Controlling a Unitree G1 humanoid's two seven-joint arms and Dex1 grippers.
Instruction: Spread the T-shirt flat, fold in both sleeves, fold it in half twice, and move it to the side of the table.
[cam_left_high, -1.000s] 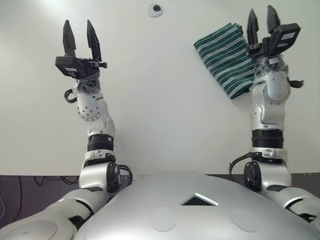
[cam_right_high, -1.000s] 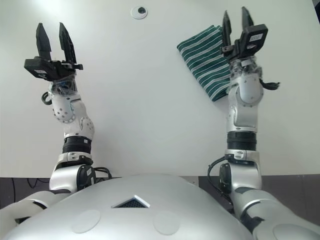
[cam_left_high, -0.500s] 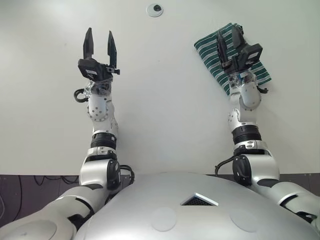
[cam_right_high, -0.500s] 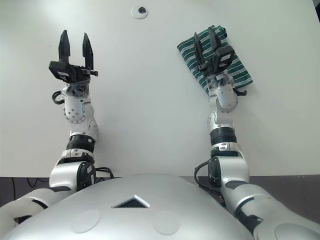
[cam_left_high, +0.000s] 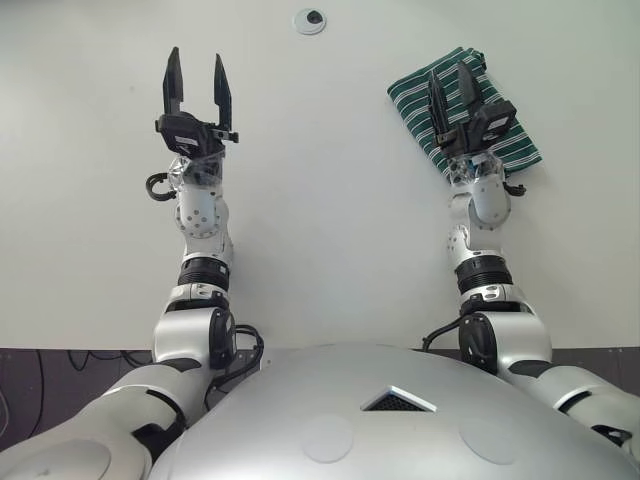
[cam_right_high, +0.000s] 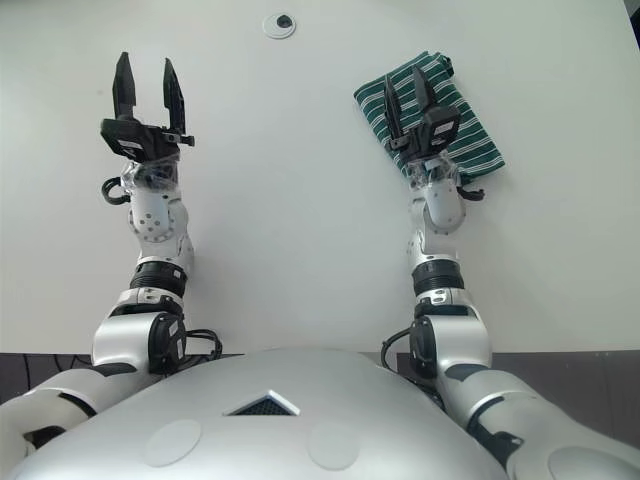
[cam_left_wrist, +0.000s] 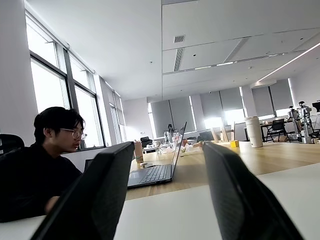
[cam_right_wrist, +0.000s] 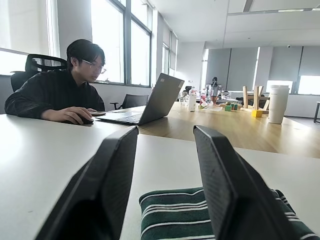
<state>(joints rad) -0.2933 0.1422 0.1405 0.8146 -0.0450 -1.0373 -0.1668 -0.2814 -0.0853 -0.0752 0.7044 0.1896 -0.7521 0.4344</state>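
Jaws on both arms stand parted with nothing between them. On the left gripper (cam_left_high: 196, 58) the two black fingers (cam_left_wrist: 90, 200) are spread wide and point away from the robot. It is well apart from the T-shirt (cam_left_high: 412, 95), off to its left, over bare white table (cam_left_high: 320, 250). The right gripper (cam_left_high: 448, 72) is likewise spread and sits over the T-shirt itself. Seen from the head, it crosses the middle of the cloth, with striped fabric showing on both sides of it. From the right wrist, the shirt's far folded edge lies between and below the two finger pads (cam_right_wrist: 107, 185). The pads do not touch the cloth but hover well clear of it.

The T-shirt is dark green with thin white stripes and is folded into a compact rectangle. It lies flat on the right half of the table, toward the far side, turned at an angle to the table's edges.

A small round white fitting with a dark centre (cam_left_high: 309, 19) is set in the tabletop to the left of the T-shirt, near the far edge. Beyond the T-shirt, on a wooden table farther off, the right wrist view shows an open laptop (cam_right_wrist: 160, 102), a tall white tumbler (cam_right_wrist: 278, 103) and some small coloured blocks (cam_right_wrist: 231, 106).
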